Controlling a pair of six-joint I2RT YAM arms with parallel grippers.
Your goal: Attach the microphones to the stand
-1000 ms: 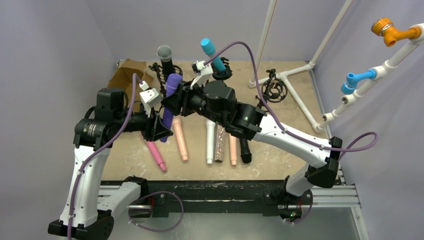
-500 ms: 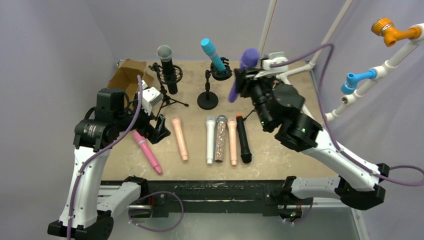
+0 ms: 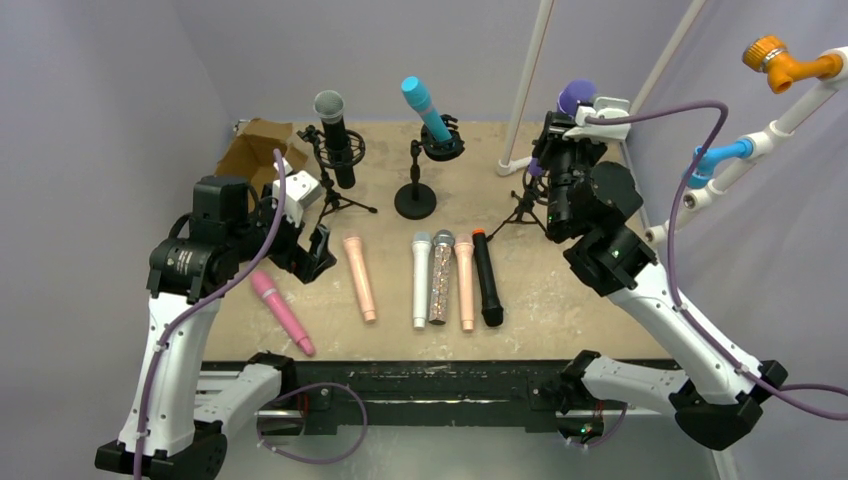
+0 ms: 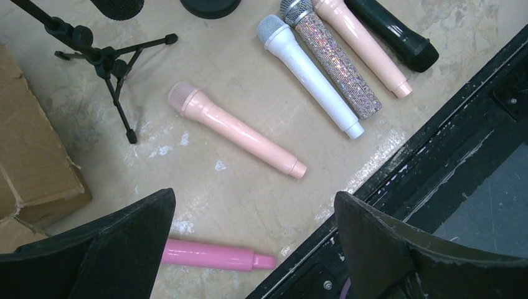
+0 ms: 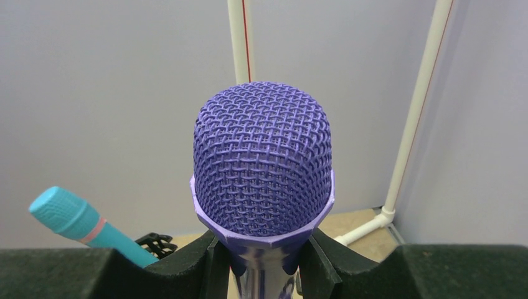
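My right gripper [image 3: 563, 128] is shut on the purple microphone [image 3: 576, 96] just below its grille head [image 5: 263, 168], holding it upright at the back right. The microphone's lower end is by the top of a small black tripod stand [image 3: 522, 207], whose clip is hidden by the gripper. My left gripper [image 4: 254, 200] hangs open and empty over the table's left front [image 3: 318, 250]. The pink microphone [image 4: 215, 255] lies beneath it. Flat in a row lie peach [image 3: 360, 277], white [image 3: 421, 280], glitter [image 3: 440, 277], peach [image 3: 466, 285] and black [image 3: 487, 280] microphones.
A black microphone [image 3: 330, 125] stands in a tripod stand at the back left. A teal one [image 3: 425, 108] sits on a round-base stand [image 3: 415, 200]. A cardboard box [image 3: 255, 150] is at the far left, white pipes [image 3: 590, 170] at the back right, and the black front rail [image 3: 440, 380] nearby.
The right arm swung from the table's middle to the back right, carrying the purple microphone, and turned it upright. The left gripper opened and pulled back. The pink microphone shifted slightly left.
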